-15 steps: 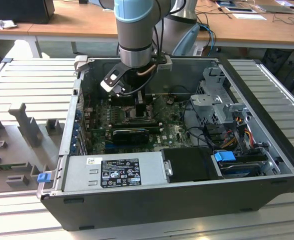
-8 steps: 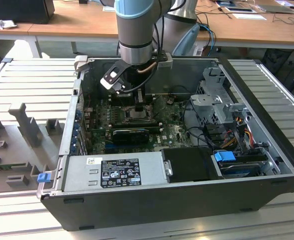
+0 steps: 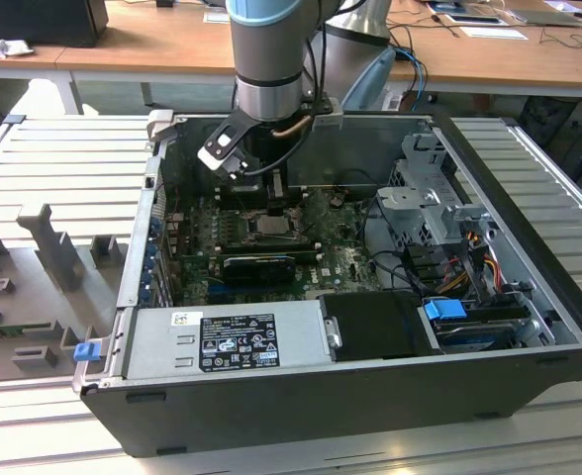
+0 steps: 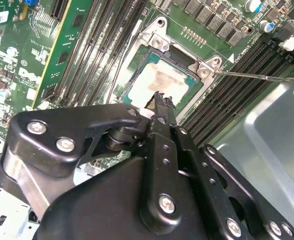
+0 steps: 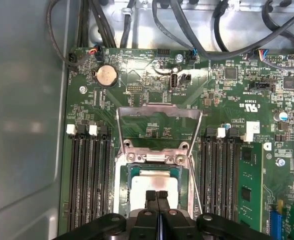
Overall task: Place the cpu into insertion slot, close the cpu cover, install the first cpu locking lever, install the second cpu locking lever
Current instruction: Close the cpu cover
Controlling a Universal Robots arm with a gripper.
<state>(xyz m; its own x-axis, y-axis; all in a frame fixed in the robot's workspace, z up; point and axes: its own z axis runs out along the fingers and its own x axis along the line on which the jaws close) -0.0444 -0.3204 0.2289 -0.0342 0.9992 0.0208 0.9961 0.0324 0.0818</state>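
Observation:
The cpu (image 5: 157, 177) lies flat in the insertion slot (image 5: 122, 187), its pale face (image 4: 162, 80) showing on the green board. The cpu cover (image 5: 159, 111) is swung open and stands up from its hinge on the far side of the socket, with the board visible through its cut-out. A thin locking lever (image 4: 257, 76) sticks out loose beside the socket. My gripper (image 5: 157, 194) hovers just over the chip's near edge with its black fingers pressed together and nothing between them. In the exterior view the gripper (image 3: 274, 203) hangs inside the open computer case above the cpu (image 3: 271, 227).
Long black memory slots (image 5: 89, 180) flank the socket on both sides. Black cables (image 5: 187, 35) run along the board's far edge, near a coin battery (image 5: 107, 76). The case wall (image 5: 27, 125), a power supply (image 3: 227, 336) and a drive cage (image 3: 430, 198) hem in the board.

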